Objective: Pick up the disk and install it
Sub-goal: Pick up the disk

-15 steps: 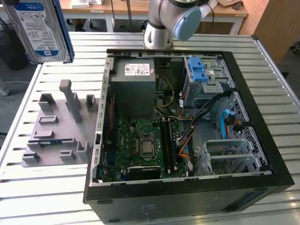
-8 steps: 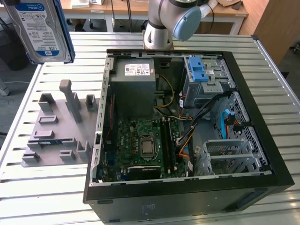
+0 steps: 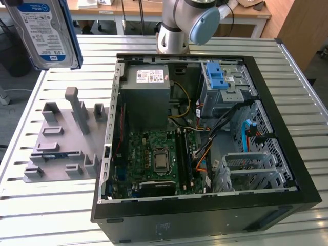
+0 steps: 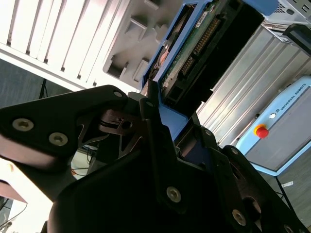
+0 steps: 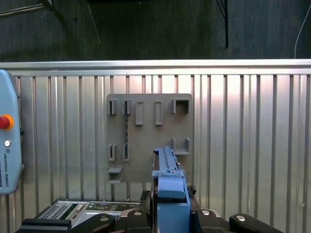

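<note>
You hold the disk (image 3: 45, 32) edge-on, fingers (image 4: 150, 114) closed on its blue carrier, lifted well above the grey rack (image 3: 61, 141) so it clears the slots

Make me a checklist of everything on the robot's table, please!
Surface: slatted metal table, carrying an open computer case.
Job's things: the disk, held in the air.
Clutter: grey slotted holder beside the case.
Grippers: gripper shut on the disk.
Cables: coloured wires inside the case.
Surroundings: wooden benches behind the table; teach pendant on the table.
</note>
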Motion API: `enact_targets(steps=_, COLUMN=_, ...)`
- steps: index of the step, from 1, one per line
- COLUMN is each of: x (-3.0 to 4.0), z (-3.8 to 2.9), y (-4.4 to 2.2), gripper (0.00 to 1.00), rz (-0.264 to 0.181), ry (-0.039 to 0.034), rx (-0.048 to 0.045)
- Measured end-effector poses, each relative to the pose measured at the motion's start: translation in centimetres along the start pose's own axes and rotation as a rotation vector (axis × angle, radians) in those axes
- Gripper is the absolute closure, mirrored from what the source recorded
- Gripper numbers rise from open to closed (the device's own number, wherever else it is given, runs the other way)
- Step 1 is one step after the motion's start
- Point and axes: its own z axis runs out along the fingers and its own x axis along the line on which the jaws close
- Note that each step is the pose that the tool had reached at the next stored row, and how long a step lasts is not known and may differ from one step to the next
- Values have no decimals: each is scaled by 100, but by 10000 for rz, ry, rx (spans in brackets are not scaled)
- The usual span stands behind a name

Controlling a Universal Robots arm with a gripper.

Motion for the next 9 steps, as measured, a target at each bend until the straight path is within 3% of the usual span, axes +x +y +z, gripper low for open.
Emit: enact_targets(steps=9, x=0, z=1, y=-25, gripper=64, rz=-1, ry=0, rx=0)
